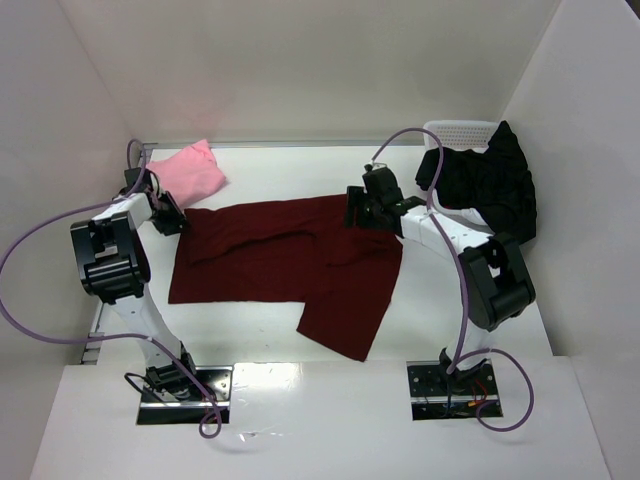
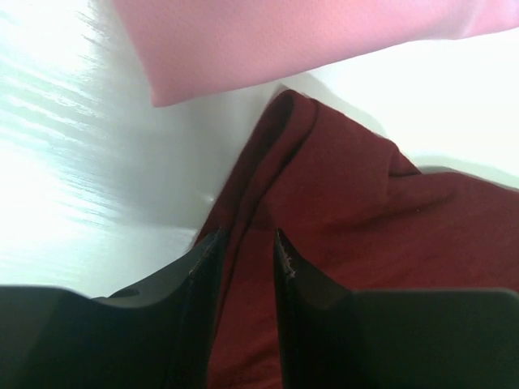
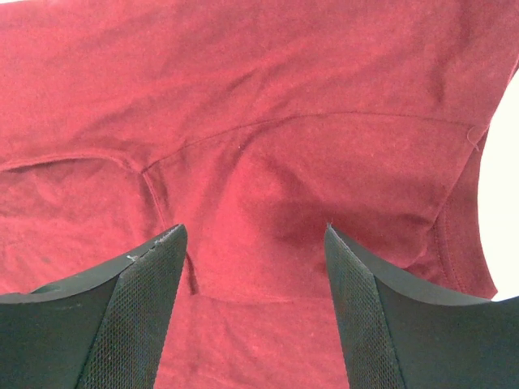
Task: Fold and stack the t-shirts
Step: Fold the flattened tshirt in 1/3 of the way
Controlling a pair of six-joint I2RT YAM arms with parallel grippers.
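Your white table carries the dark maroon cloth t-shirt, spread across the middle. Far right, the black cloth t-shirt drapes over the white plastic mesh basket. Far left sits the folded light pink cloth t-shirt. Your left gripper has its jaws slightly apart over the maroon shirt's far-left edge. Your right gripper hangs over its far-right part, jaws wide apart.

My left arm and right arm are white links joined by chunky black housings. A thin purple cable loops off each wrist. Each base is a dark metal plate. My left gripper has smooth black tapered fingers. My right gripper has black fingers too, their inner faces finely cross-hatched.
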